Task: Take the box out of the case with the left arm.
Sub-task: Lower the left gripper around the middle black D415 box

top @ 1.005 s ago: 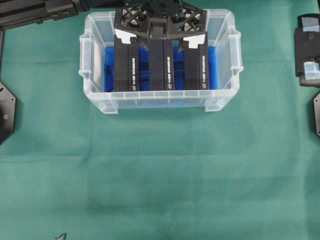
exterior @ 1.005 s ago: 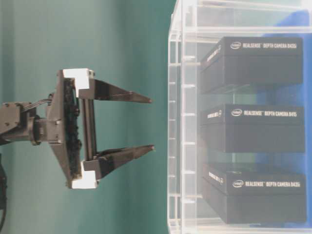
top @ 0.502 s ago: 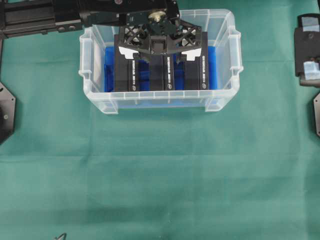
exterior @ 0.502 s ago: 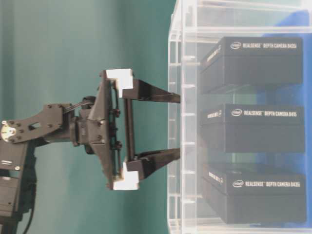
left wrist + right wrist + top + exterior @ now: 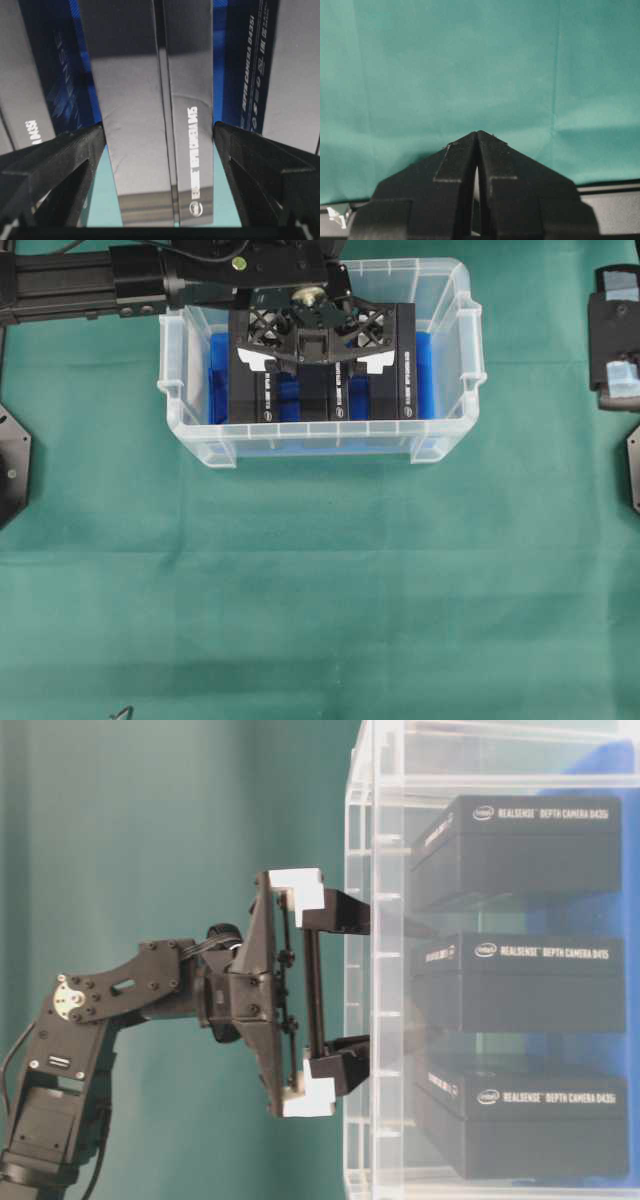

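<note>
In the upper middle of the overhead view, the large clear plastic case [image 5: 440, 440] with a blue lining is sitting on the green-covered table [image 5: 320, 580]. Three black rectangular boxes with white lettering are standing side by side inside it. The long black left arm [image 5: 90, 285] is reaching in from the upper left of the frame, and its black openwork left gripper [image 5: 314, 375] with white edges is hanging over the middle box [image 5: 336, 400]. In the left wrist view its jaws are standing wide apart, one on each side of the middle box [image 5: 160, 125], not gripping it. The right gripper [image 5: 476, 137], seen in its own wrist view, is showing its jaws pressed together over bare green cloth, holding nothing.
</note>
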Robot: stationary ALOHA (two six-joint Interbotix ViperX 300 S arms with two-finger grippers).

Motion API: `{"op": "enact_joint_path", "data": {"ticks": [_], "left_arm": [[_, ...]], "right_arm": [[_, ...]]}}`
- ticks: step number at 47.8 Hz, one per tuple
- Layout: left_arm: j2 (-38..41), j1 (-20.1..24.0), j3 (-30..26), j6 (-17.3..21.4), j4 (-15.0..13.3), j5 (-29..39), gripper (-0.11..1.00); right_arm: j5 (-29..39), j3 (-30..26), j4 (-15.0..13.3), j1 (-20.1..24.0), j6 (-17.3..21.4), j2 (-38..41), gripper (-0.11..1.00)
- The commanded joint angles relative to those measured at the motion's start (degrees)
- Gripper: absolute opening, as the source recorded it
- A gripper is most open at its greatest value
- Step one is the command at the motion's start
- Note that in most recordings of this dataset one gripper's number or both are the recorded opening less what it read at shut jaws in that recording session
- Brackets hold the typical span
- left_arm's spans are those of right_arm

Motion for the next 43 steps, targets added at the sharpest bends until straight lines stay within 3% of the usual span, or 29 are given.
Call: {"op": "enact_joint_path", "data": {"ticks": [1,43], "left_arm": [[-1.67,-0.18,0.00,-0.35,0.18,-1.05,0.90],[-1.58,-0.26,2.55,-1.32,0.26,-4.04,0.89]], "right_arm": [[-0.26,-1.49,-0.18,0.09,0.00,0.09,0.03],[-0.79,-1.49,-0.26,0.09,-0.09,0.18,0.03]]}}
